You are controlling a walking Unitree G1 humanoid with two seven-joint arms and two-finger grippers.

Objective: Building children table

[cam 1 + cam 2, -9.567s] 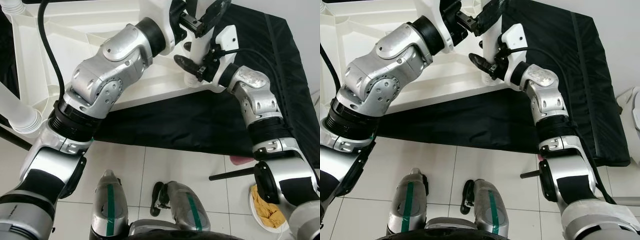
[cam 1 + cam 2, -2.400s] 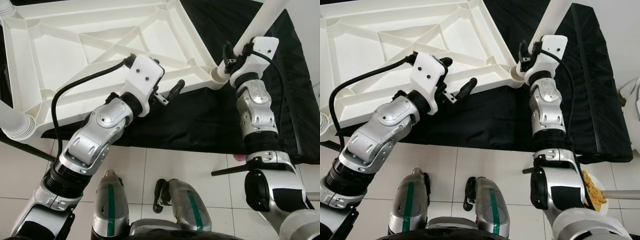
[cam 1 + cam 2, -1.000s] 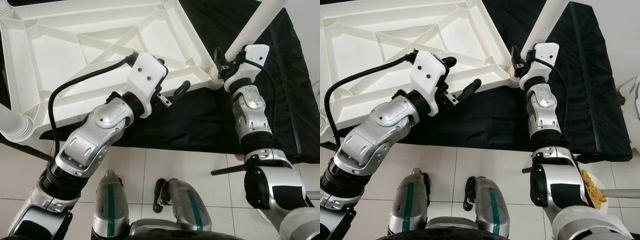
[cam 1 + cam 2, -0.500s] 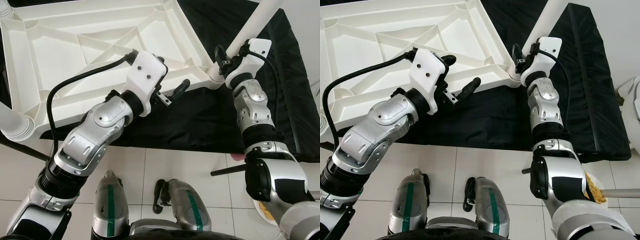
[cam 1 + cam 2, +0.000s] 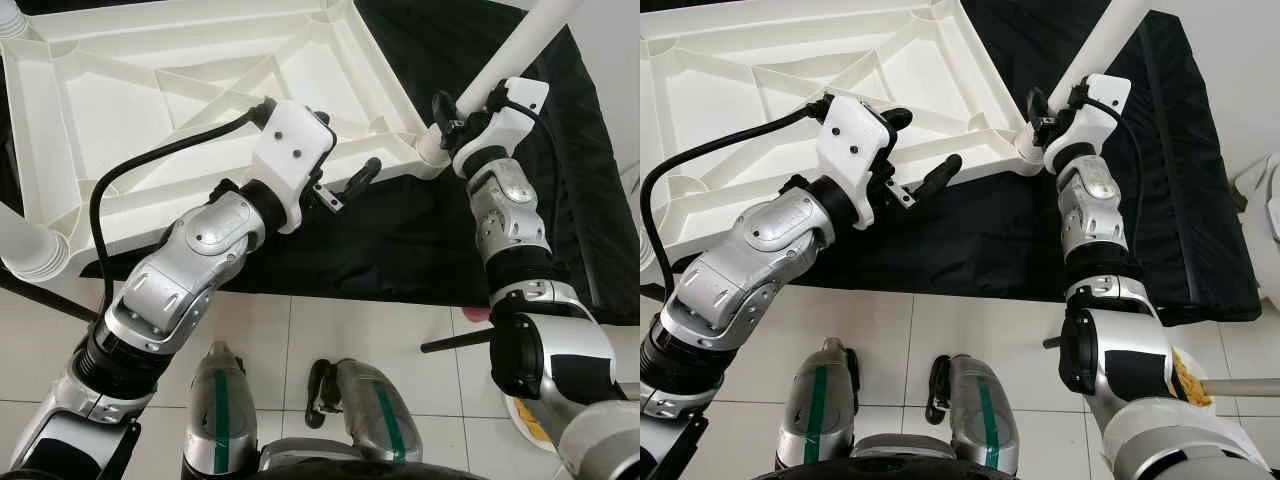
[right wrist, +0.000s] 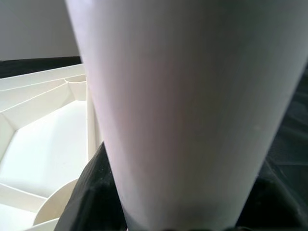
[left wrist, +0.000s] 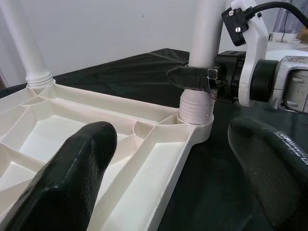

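A white table leg [image 5: 505, 55] is gripped at the corner socket of the upturned white tabletop [image 5: 150, 90].

The tabletop is laid underside up on a black mat [image 5: 440, 230], its ribbed frame exposed and its near edge overhanging bare mat. The leg is pinched near its base by the right gripper [image 5: 455, 108]; its long axis is tilted up and away from the tabletop's right corner. The left gripper [image 5: 345, 160] is held over the tabletop's near edge, fingers spread, nothing between them. Another leg [image 5: 30, 245] is seen at the tabletop's left corner. Tiled floor [image 5: 330, 330] lies nearer than the mat.
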